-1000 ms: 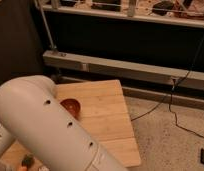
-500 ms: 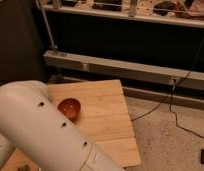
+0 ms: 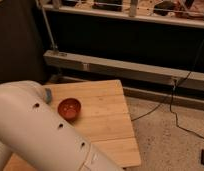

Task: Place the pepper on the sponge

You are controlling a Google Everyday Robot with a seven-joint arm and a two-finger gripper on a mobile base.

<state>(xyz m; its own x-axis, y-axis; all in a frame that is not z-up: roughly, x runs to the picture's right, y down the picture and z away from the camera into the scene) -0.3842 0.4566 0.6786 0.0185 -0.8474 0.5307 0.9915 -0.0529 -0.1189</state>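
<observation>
— What sat closest to us?

— Our own white arm (image 3: 40, 130). It filled the lower left corner and covered the near left part of the wooden table (image 3: 107, 127). The gripper was out of view, so we could not tell its state or whether it held anything.

— And the pepper?

— We could not see it. It did not show on the bare part of the table, so we could not place it relative to the gripper.

— What lay just past the arm?

— A round red-orange bowl (image 3: 69, 108) stood upright on the table, just beside the arm's upper edge. To its left, a small blue-grey sliver (image 3: 47, 94) peeked out from behind the arm. We could not tell whether that was the sponge.

— Farther back?

— Speckled floor (image 3: 170, 142) ran to the right of the table, and a dark cable (image 3: 171, 106) trailed across it. Beyond the table's far edge a grey metal beam (image 3: 125, 72) ran across low down. Above it, in front of a dark wall, sat a shelf rail (image 3: 145, 17).
</observation>
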